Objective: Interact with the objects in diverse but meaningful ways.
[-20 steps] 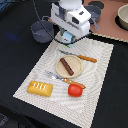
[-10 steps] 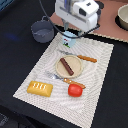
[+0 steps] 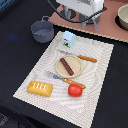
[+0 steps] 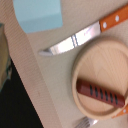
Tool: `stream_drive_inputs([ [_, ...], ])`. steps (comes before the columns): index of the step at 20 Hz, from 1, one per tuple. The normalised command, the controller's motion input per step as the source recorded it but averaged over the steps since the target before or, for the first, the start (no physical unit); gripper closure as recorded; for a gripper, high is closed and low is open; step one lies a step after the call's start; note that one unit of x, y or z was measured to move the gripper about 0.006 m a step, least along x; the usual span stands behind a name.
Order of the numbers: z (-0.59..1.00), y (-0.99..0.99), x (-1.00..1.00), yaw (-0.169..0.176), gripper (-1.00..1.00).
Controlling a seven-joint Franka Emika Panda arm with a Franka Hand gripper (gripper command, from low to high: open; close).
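The brown sausage stick (image 4: 100, 93) lies on the round tan plate (image 4: 95, 62) well in front of the claw, whose fingers show in neither view, so I cannot tell their state; it looks light, stiff and smooth, best pinched across its middle. Just beside lie the knife (image 4: 80, 37) and the pale-blue carton (image 4: 39, 14); the plate rim may crowd a low grip
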Motion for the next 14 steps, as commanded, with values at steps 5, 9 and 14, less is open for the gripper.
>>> stream_drive_inputs([
  [5, 0.17, -0.59, 0.14, -0.105, -1.00],
  [9, 0.06, -0.47, 0.18, -0.160, -1.00],
  [14, -0.01, -0.23, 0.14, -0.258, -1.00],
])
